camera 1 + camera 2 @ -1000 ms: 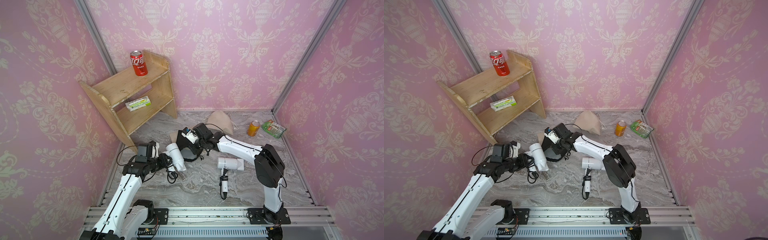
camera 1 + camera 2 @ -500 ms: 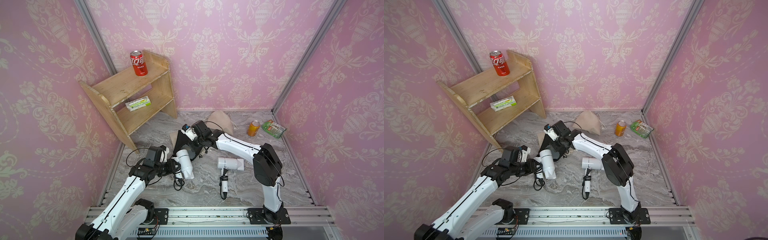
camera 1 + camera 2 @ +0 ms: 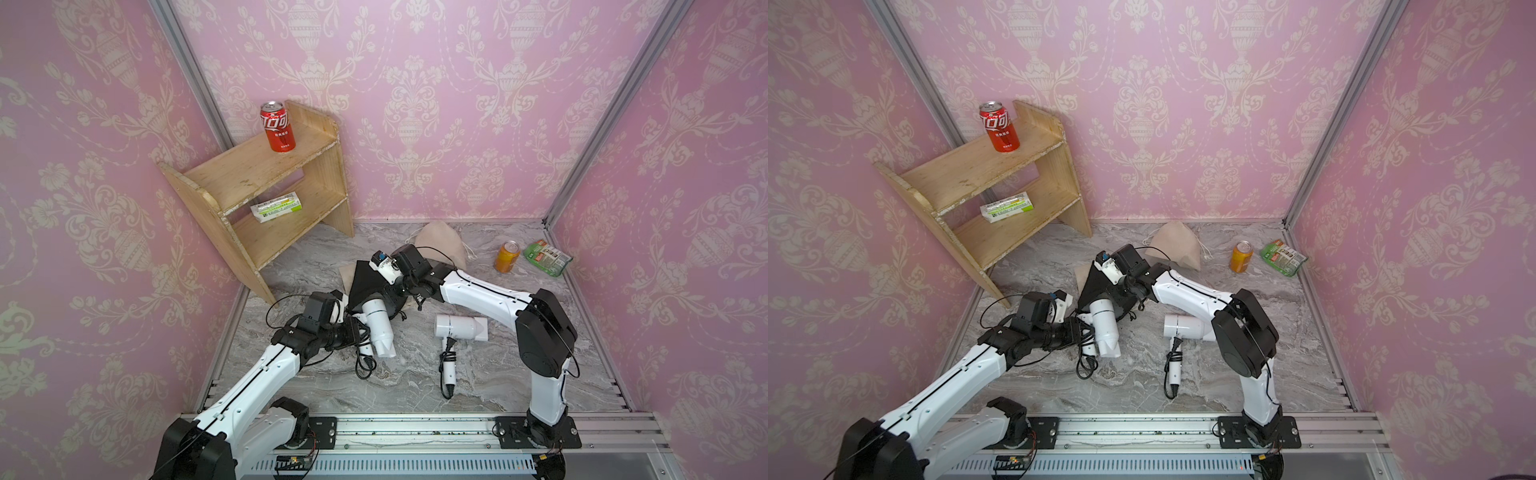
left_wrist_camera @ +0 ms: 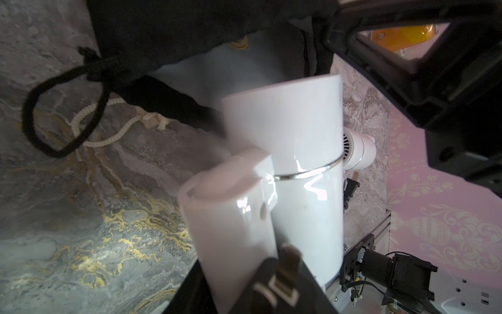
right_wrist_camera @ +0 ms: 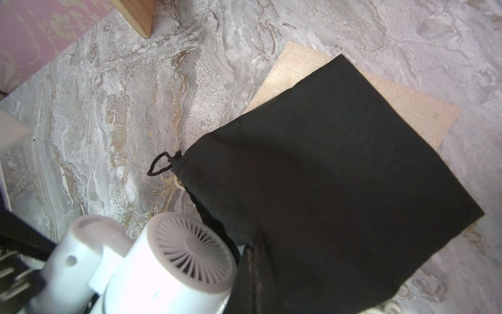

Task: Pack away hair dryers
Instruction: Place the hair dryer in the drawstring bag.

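Jaws of left gripper [image 3: 358, 332] squeeze handle of held white dryer [image 3: 377, 322]. Dryer's grille end sits right at mouth of black pouch [image 3: 365, 284]; its cord hangs down to marble table [image 3: 415, 374]. Jaws of right gripper [image 3: 392, 296] pinched tight on pouch edge, holding it up. Second white dryer [image 3: 457, 326] lies on table to right, nothing touching it.

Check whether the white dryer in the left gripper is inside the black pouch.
Out. The dryer shows its grille end bare, at the mouth of the black pouch.
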You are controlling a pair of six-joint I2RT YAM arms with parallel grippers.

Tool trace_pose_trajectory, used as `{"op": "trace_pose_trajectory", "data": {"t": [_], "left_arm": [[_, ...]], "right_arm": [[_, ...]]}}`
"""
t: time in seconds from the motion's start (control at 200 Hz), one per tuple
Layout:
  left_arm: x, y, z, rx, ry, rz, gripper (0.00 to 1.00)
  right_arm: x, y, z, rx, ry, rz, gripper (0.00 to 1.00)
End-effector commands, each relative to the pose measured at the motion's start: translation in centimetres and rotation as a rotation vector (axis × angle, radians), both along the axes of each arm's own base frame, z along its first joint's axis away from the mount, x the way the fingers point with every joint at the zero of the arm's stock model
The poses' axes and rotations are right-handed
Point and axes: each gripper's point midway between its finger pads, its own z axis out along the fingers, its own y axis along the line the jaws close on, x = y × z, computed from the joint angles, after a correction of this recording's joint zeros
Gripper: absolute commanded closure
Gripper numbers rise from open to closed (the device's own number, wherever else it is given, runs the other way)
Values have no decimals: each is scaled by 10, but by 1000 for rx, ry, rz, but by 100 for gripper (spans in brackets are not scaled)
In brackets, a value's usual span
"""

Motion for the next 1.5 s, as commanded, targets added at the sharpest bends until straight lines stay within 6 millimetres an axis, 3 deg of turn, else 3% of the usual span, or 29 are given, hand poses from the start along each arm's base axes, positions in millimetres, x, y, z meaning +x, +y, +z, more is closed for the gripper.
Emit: {"op": "trace_pose_trajectory", "data": {"t": [0.0,0.23,0.565,0.906,1.236,1.331,1.361,1.496], "left_arm": [[8,-11,4,-52,-33,-12,89],[13,-17,1,-74,-32,-27,89],[30,-25,10,-87,-63,-43,89],[28,-27,20,-86,-78,-76,89],[43,-14,47,-118,-101,-49,88],[44,-7,45,-102,-91,-33,89],[50,-5,58,-106,-119,-29,89],[54,6,64,-100,-130,0,88]], "right_arm": [[-1,1,34,91,-39,0,100],[-7,3,46,134,-42,21,100],[-21,1,39,141,-22,54,100],[-42,5,43,134,-32,151,100],[-60,2,44,116,-22,209,100],[-65,0,43,112,-19,216,100],[-66,-1,42,110,-18,215,100],[-69,-5,37,94,-12,219,100]]}}
